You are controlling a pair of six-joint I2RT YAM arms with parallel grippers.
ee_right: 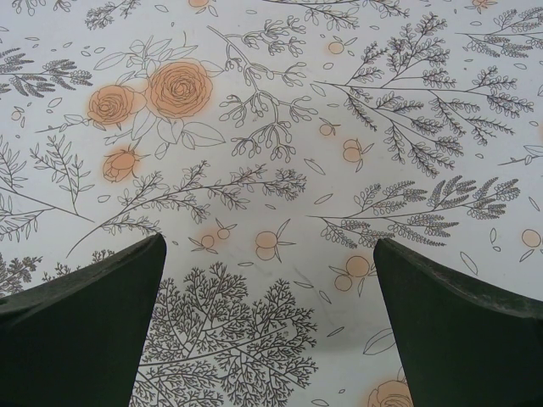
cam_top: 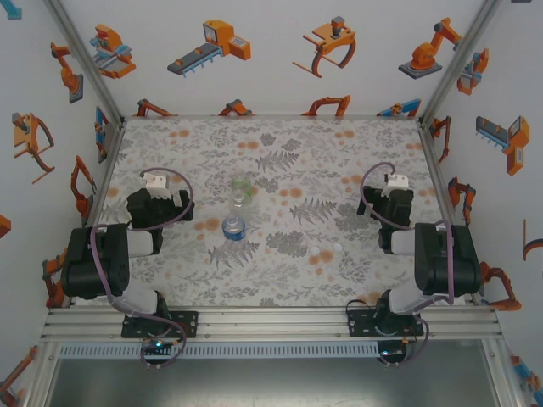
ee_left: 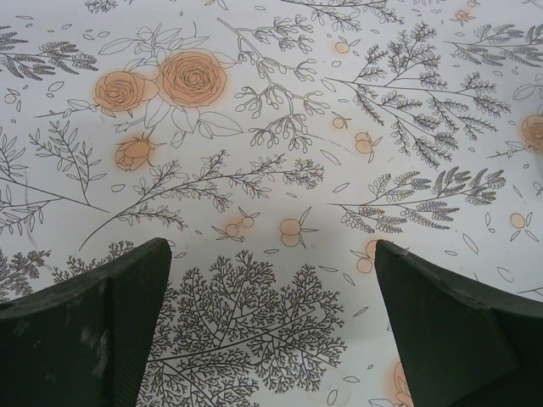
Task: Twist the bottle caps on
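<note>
Closest to the near edge of the table, right of its middle, lie two small pale dots that I take to be bottle caps, flat on the printed cloth and just beside each other; a third I cannot make out. A little farther in, left of the middle, stands the blue-labelled bottle. Behind it come the colourless bottle and then the green-tinted bottle, so the three form a short row running from near to far. All three seem to stand upright, long axis vertical, though they are too small for me to tell whether their necks are bare. Level with that row, the left claw hangs over the left side of the table and the right claw over the right side. Each has its fingers spread wide apart over bare cloth, holding nothing. The relation that matters, as I judge it, is this. The bottles lie inward from the left claw and clearly nearer to it than to the right claw. The caps lie inward from the right claw and somewhat toward the near edge. That suggests the left arm should steady a bottle from the side while the right arm comes down on a cap from above.
</note>
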